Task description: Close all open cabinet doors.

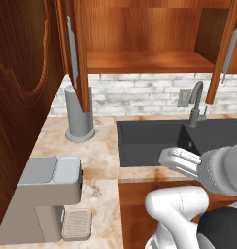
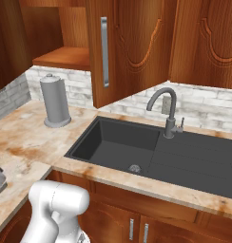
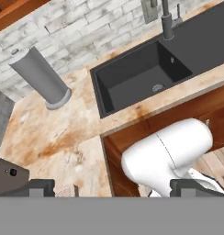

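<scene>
Doors first: in the left base view the left cabinet door (image 1: 77,53) stands swung out at about 11 o'clock, seen nearly edge-on, with its silver handle (image 1: 69,39) on the leading edge. The bare shelf (image 1: 149,61) sits behind it at 12 o'clock. The right cabinet door (image 1: 226,48) hangs open at 2 o'clock. Both are above the worktop (image 1: 98,155). The paper-towel holder (image 1: 79,114) stands right under the left door and the faucet (image 1: 195,103) under the right one.

The hand (image 3: 116,189) is low, at about 4 o'clock in the left base view, over the front edge of the sink (image 1: 154,141). Its fingertips (image 3: 40,188) are spread wide with nothing between them, well apart from either door.

I judge the step to be the reach up to a door. It would go best to lift clear of the faucet first, come to the outer face of the panel near its free edge, and push flat along the door's arc rather than grab the handle. Keep the elbow off the towel holder, and follow through until the panel seats.
</scene>
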{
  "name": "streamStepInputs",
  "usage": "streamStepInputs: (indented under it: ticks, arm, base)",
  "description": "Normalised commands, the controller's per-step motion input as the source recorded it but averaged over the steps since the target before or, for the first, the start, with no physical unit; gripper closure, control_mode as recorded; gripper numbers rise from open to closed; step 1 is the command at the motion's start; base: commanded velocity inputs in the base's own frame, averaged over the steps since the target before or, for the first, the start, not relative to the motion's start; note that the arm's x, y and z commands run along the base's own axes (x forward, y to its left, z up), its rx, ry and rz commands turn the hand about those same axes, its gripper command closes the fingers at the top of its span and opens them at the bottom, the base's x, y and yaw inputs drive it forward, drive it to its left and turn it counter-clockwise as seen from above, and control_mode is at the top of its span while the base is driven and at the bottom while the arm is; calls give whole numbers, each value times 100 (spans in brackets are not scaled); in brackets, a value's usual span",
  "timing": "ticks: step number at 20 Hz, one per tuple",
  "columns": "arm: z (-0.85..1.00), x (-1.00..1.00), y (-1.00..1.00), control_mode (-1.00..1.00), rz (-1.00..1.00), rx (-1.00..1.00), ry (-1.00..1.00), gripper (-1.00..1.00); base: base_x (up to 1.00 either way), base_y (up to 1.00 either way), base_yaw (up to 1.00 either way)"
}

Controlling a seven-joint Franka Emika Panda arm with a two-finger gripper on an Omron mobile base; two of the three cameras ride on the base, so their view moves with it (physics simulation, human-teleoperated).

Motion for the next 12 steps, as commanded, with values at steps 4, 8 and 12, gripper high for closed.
streamStepInputs:
  ticks: [4, 8, 12]
  arm:
    - [32, -5, -34, -100, 0, -3, -21, -100]
    - [34, 0, -47, -100, 0, -1, -18, -100]
    - [32, 0, -58, -100, 0, -1, -15, -100]
  base:
    - [0, 0, 0]
    - [0, 0, 0]
    - [0, 0, 0]
